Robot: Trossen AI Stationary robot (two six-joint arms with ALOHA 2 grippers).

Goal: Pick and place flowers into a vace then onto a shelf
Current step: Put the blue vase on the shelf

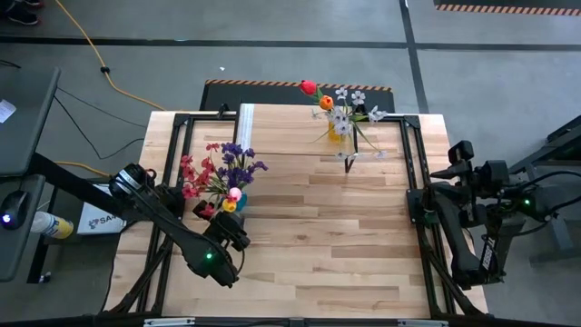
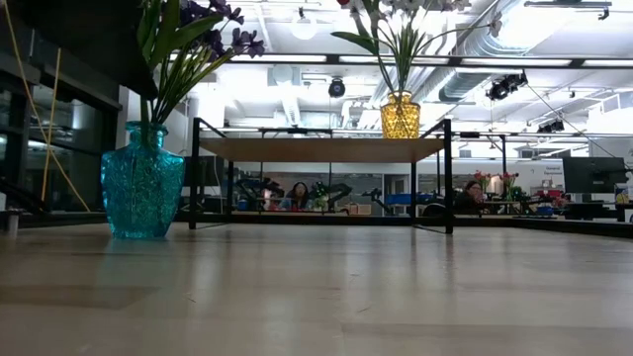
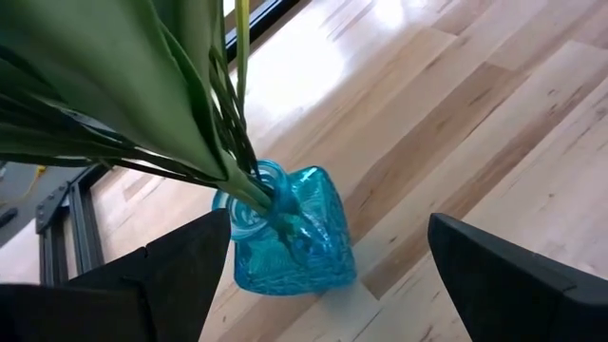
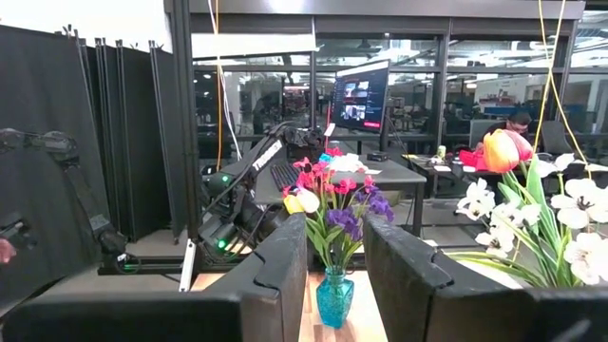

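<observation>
- The left pincer hangs above the left part of the wooden desk, just beside the blue vase, on the side nearer to the front edge of the desk.
- Its fingers are spread wide and released; in the left wrist view the vase stands below them, close to one finger, and no contact shows.
- The blue vase stands upright on the desk and holds a bunch of flowers with purple, red, pink and yellow blooms; their green stems go down into its neck.
- In the low view this vase is on the left, in front of the shelf and apart from it.
- The shelf stands at the far side of the desk on thin black legs.
- A yellow vase stands upright on the shelf, toward its right end, with white, red and orange flowers in it.
- The right pincer waits at the right edge of the desk, well apart from both vases; its fingers are partly closed with a gap between them and hold nothing.
</observation>
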